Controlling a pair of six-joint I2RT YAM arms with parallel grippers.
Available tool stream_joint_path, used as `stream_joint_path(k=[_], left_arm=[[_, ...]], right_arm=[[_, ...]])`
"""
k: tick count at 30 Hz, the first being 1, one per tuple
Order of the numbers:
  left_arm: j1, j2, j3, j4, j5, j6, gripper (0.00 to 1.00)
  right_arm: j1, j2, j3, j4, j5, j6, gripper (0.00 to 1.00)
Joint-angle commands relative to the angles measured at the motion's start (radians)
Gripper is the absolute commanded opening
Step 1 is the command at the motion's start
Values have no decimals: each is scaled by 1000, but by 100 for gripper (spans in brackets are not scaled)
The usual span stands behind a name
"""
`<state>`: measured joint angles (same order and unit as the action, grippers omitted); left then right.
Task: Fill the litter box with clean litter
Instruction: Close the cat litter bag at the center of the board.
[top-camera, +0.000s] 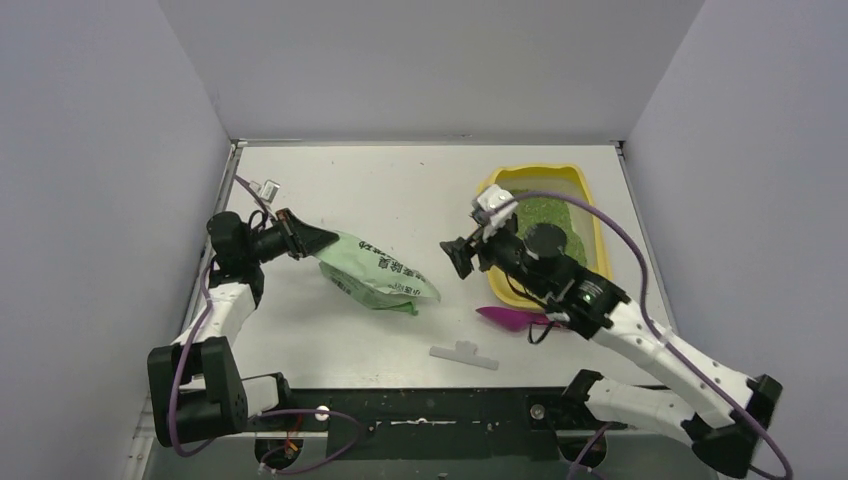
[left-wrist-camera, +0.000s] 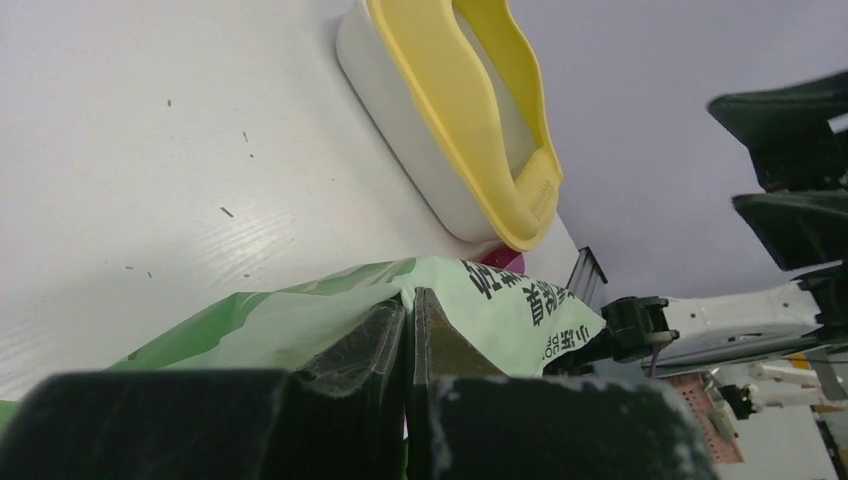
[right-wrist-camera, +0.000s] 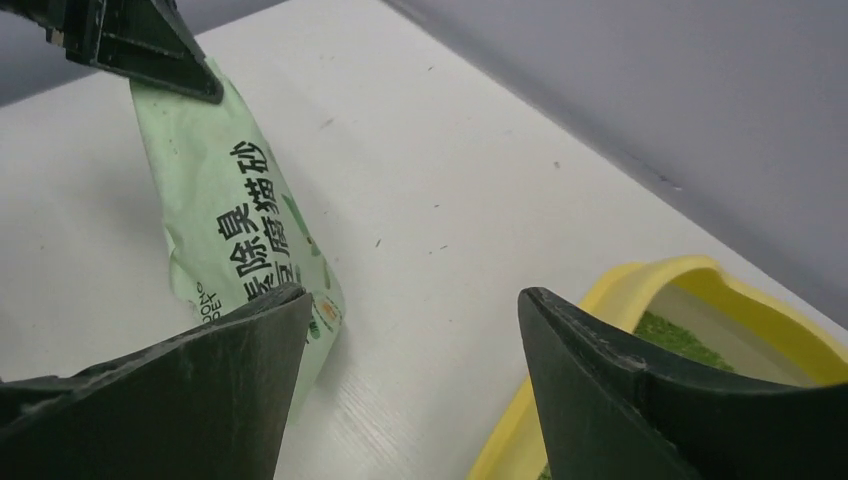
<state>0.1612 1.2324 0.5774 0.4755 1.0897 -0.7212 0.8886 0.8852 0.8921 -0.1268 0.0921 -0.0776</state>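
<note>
Top external view, from the left: the left end effector (top-camera: 300, 238) is clenched on one end of the green bag (top-camera: 380, 272), which is held up over the middle of the bench (top-camera: 400, 185). Next, the right end effector (top-camera: 458, 256) hangs released and empty, between bag and litter box (top-camera: 596, 232). The yellow box sits by the bench's right edge, toward the far corner. Clean litter (top-camera: 545, 212), bright green grains, is spread over its floor. Pouring looks largely done, I'd say. The next move probably calls for another tip of the bag, or for levelling the grains.
</note>
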Motion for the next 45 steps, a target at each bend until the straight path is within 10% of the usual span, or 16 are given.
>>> stream_joint_path(k=[1,19,20,23,45], left_arm=[[1,-61,99,45,105,142,0],[34,-71,202,-361,152,490,0],[34,-72,201,-363,151,492,0],[35,-75,202,-366,148,496,0],[49,-85,205,-395,153,523,0]], right_arm=[[-140,249,102,-161,-474,31,77],[-129,494,155,42,-748,31,77],[-127,496,154,54,-763,354,96],[-95,526,166,52,-780,450,99],[-110,677,243,-154,-863,283,50]])
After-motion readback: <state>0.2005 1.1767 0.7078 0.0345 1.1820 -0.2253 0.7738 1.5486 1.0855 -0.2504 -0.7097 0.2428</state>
